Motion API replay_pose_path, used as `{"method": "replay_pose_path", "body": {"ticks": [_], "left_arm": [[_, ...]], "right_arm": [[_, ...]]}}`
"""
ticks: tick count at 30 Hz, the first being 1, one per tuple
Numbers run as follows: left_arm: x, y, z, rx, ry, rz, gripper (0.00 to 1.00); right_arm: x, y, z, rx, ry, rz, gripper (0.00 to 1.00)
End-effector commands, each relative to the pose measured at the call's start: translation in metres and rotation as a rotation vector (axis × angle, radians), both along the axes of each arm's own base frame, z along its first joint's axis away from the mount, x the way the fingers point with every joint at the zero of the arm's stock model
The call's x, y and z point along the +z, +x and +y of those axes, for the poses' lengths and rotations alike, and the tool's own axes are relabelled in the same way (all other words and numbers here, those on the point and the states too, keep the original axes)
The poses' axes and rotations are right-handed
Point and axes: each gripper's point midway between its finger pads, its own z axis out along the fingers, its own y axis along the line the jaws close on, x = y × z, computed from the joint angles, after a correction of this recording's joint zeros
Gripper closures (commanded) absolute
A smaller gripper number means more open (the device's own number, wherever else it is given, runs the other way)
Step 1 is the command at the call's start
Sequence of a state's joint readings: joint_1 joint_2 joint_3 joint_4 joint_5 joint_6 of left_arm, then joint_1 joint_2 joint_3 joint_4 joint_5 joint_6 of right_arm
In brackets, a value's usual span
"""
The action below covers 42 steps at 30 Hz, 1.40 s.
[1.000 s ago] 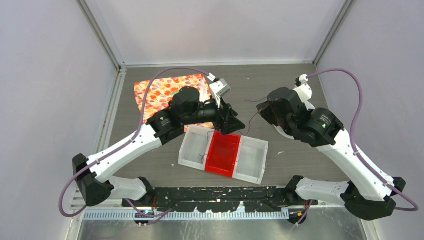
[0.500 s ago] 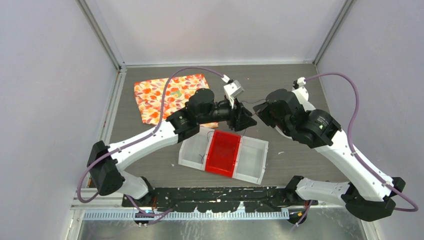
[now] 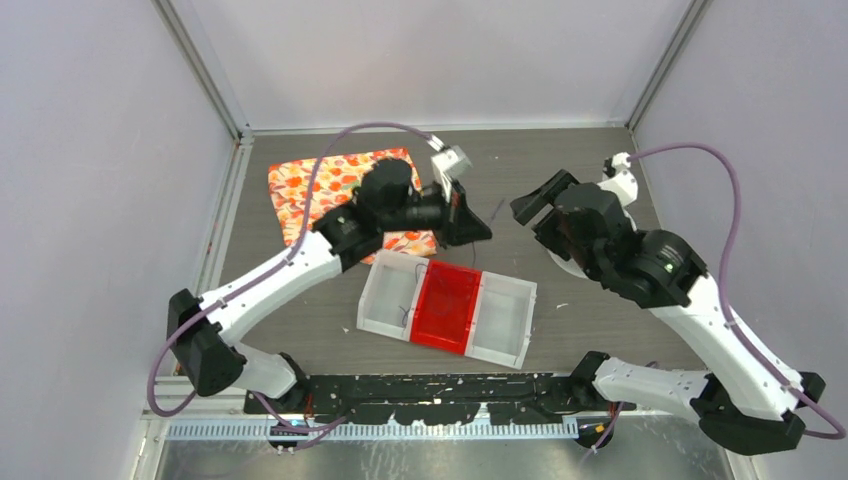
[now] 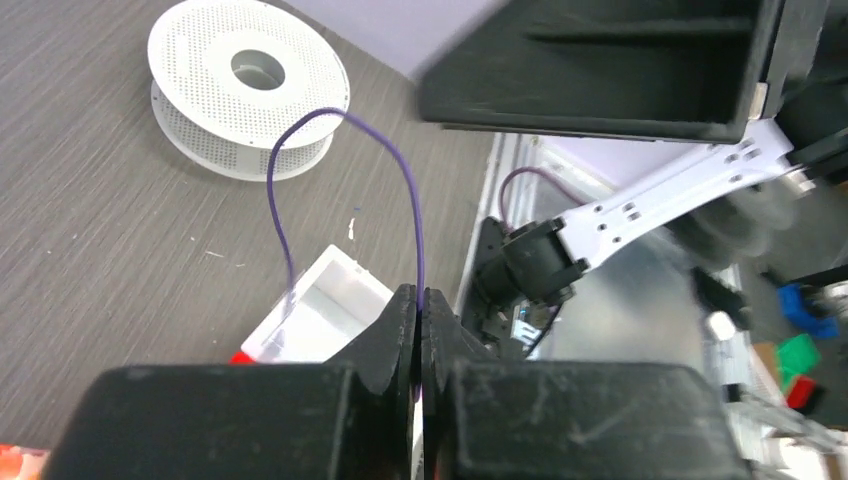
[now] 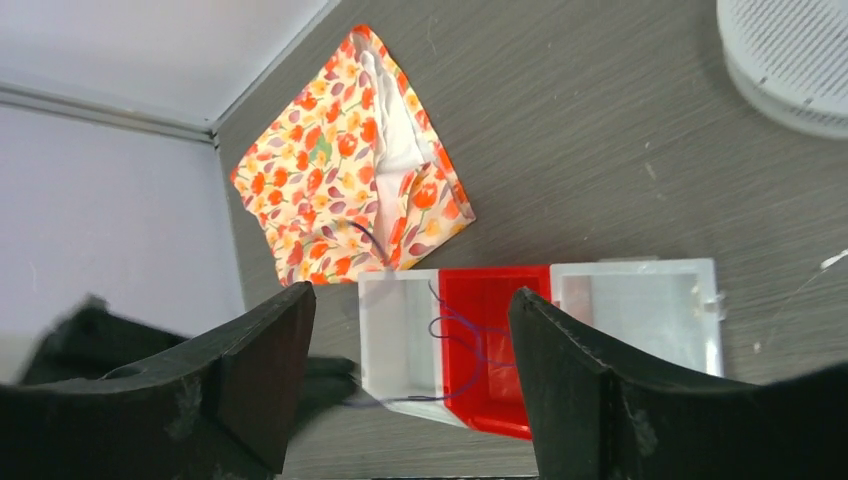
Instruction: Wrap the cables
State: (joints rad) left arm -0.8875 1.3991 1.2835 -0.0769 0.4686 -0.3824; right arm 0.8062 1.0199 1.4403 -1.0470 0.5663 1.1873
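Violet-dark cable [image 4: 413,215] is arching from your left gripper [image 4: 420,322], which is pinching it, per left wrist view. Only your right wrist view is showing loops lying in the tray's [image 5: 700,264] red bin [image 5: 500,278], right gripper [image 5: 412,380] gaping empty.

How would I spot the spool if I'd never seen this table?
Start at the grey table and find the tray with a red middle. Just past its right-hand white end, partly under the right arm, lies the spool. It's the only round thing: flat, white, dotted with tiny holes.
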Motion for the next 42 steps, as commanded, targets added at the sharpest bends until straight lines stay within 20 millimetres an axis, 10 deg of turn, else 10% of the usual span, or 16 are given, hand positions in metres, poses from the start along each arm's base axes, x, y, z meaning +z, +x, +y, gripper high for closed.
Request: {"method": "replay_pose_path", "body": {"ticks": [1,5,15,28,42], "left_arm": [[0.052,-0.012,0.044,-0.18,-0.062,0.211,1.0],[0.064,-0.012,0.063,-0.303,-0.094,0.403,1.0],[0.082,-0.011,0.06,-0.368,-0.206,0.426,1.0],[0.091,-0.012,0.059,-0.392,-0.235,0.424,1.0],[0.093,-0.014,0.059,-0.406,-0.24,0.428,1.0]], "right_arm": [[0.056,-0.01,-0.039,0.044,-0.106,-0.263,0.24],[0.066,-0.017,-0.032,0.22,-0.226,-0.459,0.24],[0.034,0.001,0.075,0.569,-0.113,-0.544,0.22],[0.029,0.027,0.103,0.526,-0.003,-0.588,0.31],[0.034,0.031,0.095,0.45,0.05,-0.599,0.66]]}}
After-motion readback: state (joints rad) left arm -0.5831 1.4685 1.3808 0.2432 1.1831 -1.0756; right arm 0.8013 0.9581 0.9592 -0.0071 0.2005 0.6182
